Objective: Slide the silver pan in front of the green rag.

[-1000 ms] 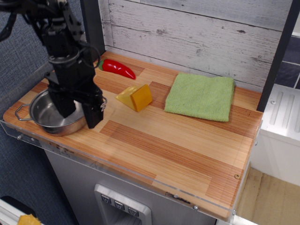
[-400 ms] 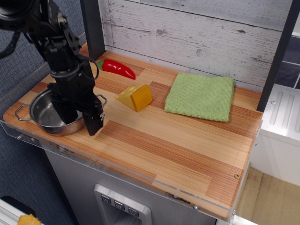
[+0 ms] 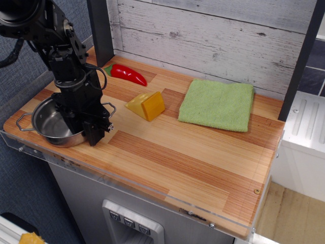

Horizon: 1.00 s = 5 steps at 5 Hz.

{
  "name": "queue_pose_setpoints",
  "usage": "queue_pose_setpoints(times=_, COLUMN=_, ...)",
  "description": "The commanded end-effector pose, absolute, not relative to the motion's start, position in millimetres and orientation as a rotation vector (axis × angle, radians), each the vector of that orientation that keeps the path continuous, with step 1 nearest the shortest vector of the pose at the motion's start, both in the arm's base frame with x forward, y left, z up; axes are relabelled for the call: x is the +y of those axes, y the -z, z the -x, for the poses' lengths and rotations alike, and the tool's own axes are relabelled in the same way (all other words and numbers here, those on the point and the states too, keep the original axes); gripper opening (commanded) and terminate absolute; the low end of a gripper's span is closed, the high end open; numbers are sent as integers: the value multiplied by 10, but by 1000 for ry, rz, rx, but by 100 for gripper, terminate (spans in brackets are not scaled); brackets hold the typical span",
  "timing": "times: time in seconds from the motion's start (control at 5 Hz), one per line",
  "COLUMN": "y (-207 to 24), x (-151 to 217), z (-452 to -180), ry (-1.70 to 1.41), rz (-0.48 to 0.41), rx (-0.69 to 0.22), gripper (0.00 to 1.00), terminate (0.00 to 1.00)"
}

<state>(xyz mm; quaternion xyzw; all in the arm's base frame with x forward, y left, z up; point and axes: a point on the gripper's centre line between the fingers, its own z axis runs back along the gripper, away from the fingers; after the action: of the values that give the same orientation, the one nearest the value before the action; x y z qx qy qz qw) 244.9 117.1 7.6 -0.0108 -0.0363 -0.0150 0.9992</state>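
The silver pan [image 3: 47,127] sits at the front left corner of the wooden counter [image 3: 193,157], with one wire loop handle pointing left. My black gripper [image 3: 84,131] comes down over the pan's right rim, one finger inside the pan and the other finger [image 3: 93,134] outside it. The jaws look closed on the rim. The green rag [image 3: 217,104] lies flat at the back right, far from the pan. The counter in front of the rag is bare wood.
A yellow cheese wedge [image 3: 147,105] lies between the pan and the rag. A red pepper [image 3: 127,74] lies at the back left by a dark post [image 3: 101,30]. The counter's front edge is close to the pan.
The gripper has lowered over the pan's right rim and its fingers have drawn closer together. The pan, cheese and rag have not moved.
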Motion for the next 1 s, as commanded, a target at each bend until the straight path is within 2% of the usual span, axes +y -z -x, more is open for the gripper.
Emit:
queue_pose_setpoints(times=0.0, y=-168, x=1260, z=-2474, ry=15, rz=-17, rx=-88, gripper=0, terminate=0)
queue_pose_setpoints(times=0.6, y=-501, x=1260, z=-2504, ry=-2, rz=-112, rx=-91, gripper=0, terminate=0)
queue_pose_setpoints(times=0.8, y=-641, x=1046, z=-2519, ry=49, rz=-137, rx=-115, gripper=0, terminate=0)
